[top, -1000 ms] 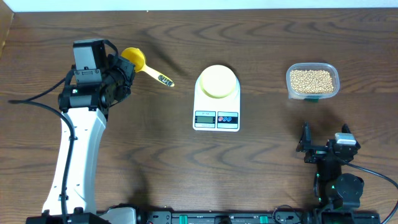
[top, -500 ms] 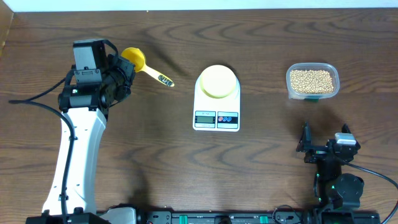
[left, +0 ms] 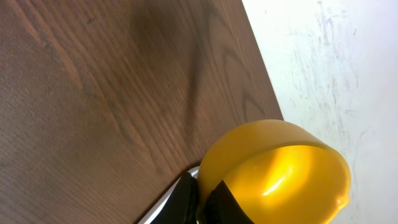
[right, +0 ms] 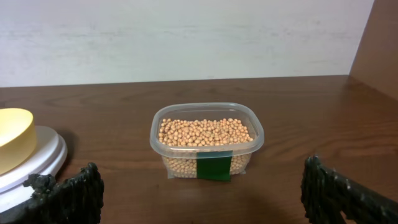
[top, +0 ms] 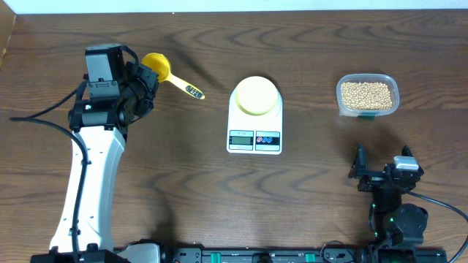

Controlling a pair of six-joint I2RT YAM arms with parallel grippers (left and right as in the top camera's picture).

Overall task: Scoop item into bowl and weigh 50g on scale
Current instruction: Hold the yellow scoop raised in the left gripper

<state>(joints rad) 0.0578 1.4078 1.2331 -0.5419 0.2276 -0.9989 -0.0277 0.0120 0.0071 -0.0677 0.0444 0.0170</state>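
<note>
The left gripper [left: 203, 196] pinches the light, stiff scoop [top: 157, 67] by its cup; the right gripper [right: 202, 198] gapes before loose, rolling beans [right: 205, 132].

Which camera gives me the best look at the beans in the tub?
Right wrist: the beans sit centred and close, individually visible inside the clear tub. Overhead shows them small, from above. Left wrist shows none.

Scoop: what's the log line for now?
left fingers shut on scoop | right fingers open | bowl empty on scale | beans in tub
</note>
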